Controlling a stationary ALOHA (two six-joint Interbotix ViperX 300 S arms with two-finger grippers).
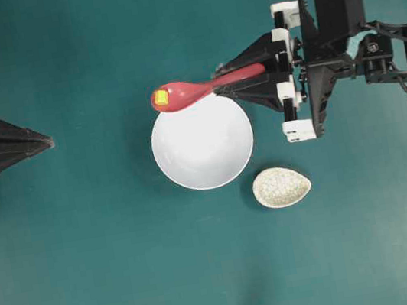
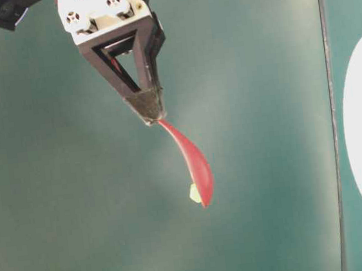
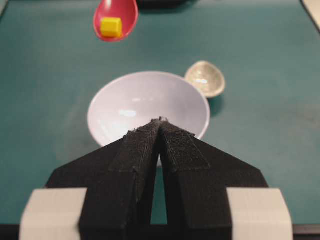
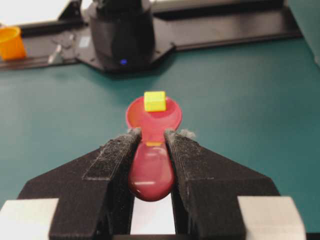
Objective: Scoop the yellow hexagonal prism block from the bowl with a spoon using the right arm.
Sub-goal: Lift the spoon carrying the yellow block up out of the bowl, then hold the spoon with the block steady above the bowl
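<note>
One block (image 1: 160,97) rides your spoon (image 1: 194,90), right pincer (image 4: 151,141) clamped on its handle above the bowl (image 1: 206,169); left pincer (image 3: 160,122) rests together.

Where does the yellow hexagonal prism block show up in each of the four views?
Overhead: yellow hexagonal prism block sits in the spoon scoop, at the bowl far rim.
Table-level: block at the spoon's low tip, centre frame.
Left wrist: block top left, in the scoop.
Right wrist: block centre, beyond the right gripper.
Shared landmark: the spoon.
</note>
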